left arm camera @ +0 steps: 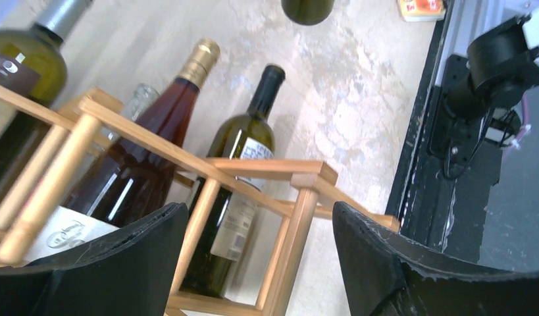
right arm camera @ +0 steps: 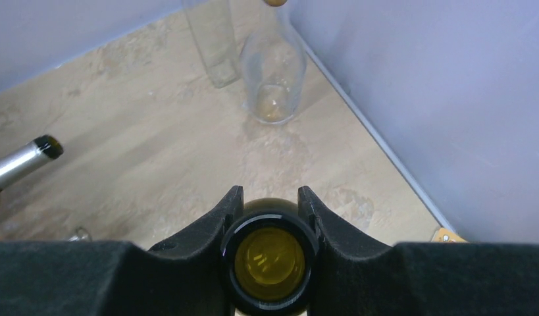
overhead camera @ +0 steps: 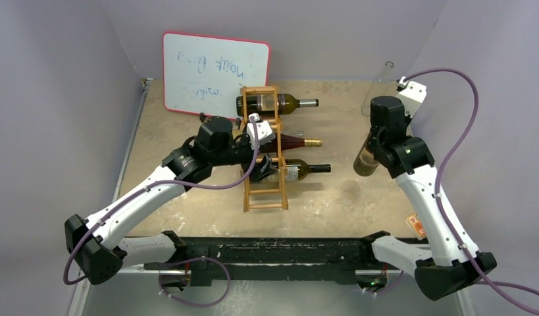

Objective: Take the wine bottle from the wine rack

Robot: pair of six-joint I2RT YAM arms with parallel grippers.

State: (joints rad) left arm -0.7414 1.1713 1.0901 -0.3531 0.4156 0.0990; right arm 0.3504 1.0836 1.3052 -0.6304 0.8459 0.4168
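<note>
While between 2 right fingers (right arm camera: 204,227), 1 bottle (right arm camera: 270,263)

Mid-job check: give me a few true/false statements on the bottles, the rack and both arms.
1. The right gripper has its fingers shut on the neck of a wine bottle. True.
2. The wine rack is empty. False: three bottles lie in it.
3. The left gripper is open, close to the rack. True.
4. The whiteboard lies flat in front of the rack. False: it stands propped behind it.
</note>
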